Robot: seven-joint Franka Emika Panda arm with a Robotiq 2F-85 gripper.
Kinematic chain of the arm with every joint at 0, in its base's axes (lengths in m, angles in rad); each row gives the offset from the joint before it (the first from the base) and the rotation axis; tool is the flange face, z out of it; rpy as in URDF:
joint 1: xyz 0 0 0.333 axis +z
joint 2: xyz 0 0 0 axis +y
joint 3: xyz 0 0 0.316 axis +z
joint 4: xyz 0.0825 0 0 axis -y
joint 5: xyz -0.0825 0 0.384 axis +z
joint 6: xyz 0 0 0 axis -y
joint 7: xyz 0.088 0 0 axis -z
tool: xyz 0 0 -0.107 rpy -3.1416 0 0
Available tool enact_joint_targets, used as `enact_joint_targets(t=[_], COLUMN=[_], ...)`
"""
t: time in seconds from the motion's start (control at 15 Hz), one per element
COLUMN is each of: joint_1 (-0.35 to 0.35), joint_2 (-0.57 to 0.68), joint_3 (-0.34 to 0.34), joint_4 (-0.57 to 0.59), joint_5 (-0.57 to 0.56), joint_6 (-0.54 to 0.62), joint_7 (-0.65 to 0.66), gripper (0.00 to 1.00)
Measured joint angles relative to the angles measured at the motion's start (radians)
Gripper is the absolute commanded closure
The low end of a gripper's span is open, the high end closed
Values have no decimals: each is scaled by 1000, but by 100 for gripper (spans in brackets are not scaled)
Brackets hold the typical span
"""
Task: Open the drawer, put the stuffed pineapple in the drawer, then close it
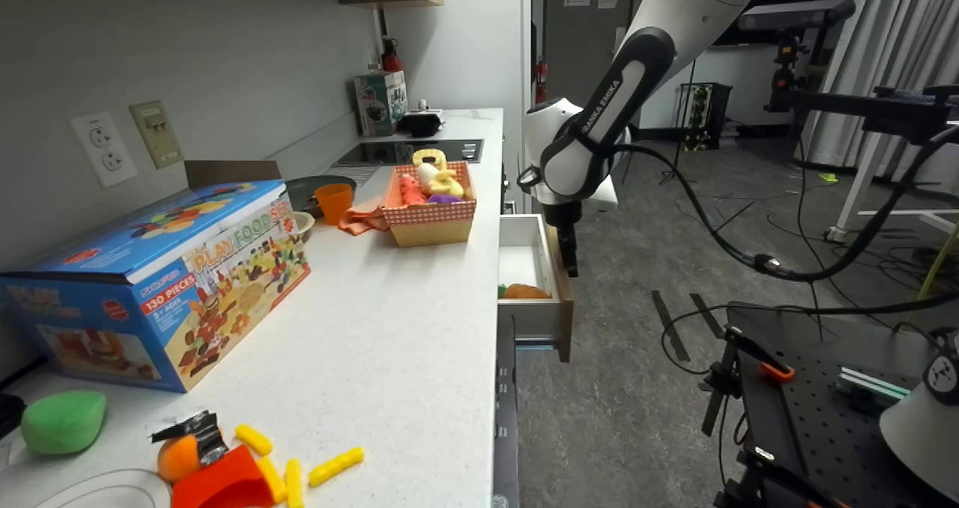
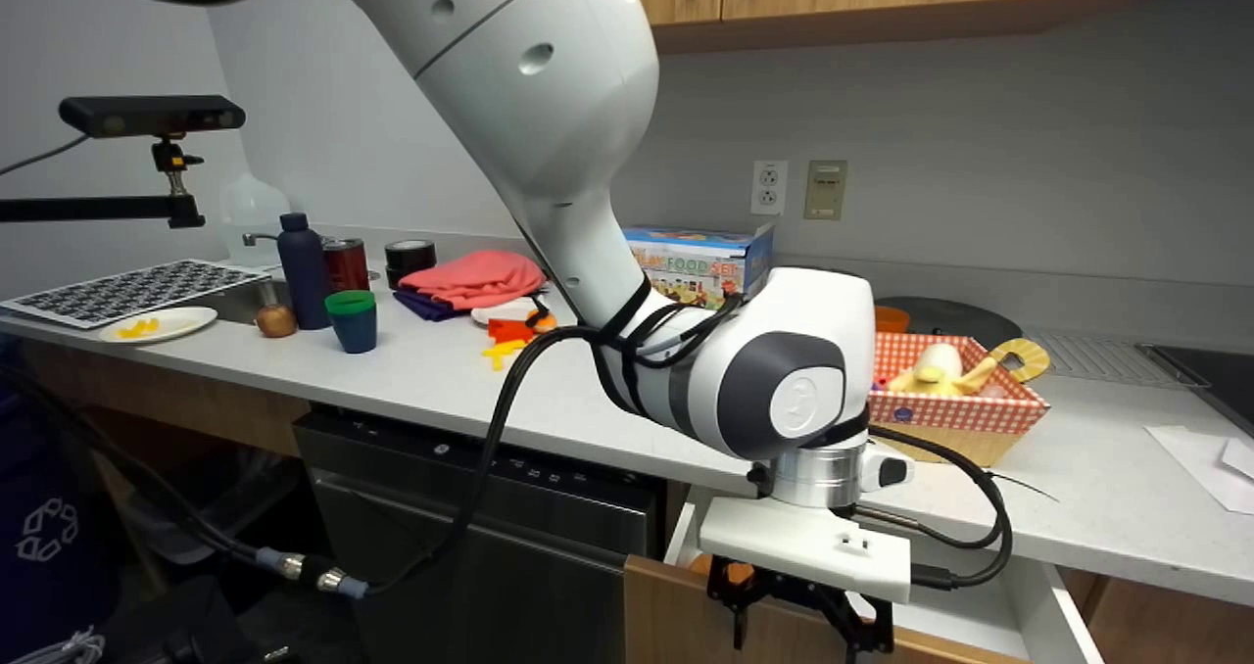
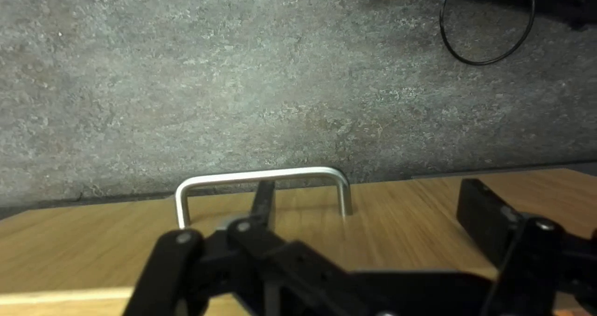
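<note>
The drawer (image 1: 528, 261) stands pulled out from under the counter, with white inner walls and a wooden front (image 2: 676, 615). Inside it, at the end nearer the camera in an exterior view, lies the orange stuffed pineapple (image 1: 524, 291), a bit of green showing. My gripper (image 2: 798, 640) points down at the outer side of the drawer front, jaws wide apart and nothing gripped. From the wrist, a metal handle (image 3: 261, 175) crosses the wooden front. One finger (image 3: 265, 197) of the gripper (image 3: 371, 199) overlaps the handle's opening; whether it touches I cannot tell. The far finger is beyond the handle's end.
On the counter (image 1: 404, 306) above are a checked basket (image 1: 434, 231) of toy food and a blue play food box (image 1: 225, 283). A dishwasher (image 2: 470, 537) sits beside the drawer. Grey floor (image 3: 280, 83) lies in front of the drawer.
</note>
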Motion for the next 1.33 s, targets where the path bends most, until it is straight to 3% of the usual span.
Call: enact_joint_targets(t=[0.33,0.67,1.33], joint_1=[-13,-1,1], joint_2=[27,65,107], joint_3=[68,117,133], joint_4=[67,163,243], joint_5=[50,78,90], joint_6=[-9,-39,-30], joint_7=[-111,-132,-131], gripper=[0,0,0])
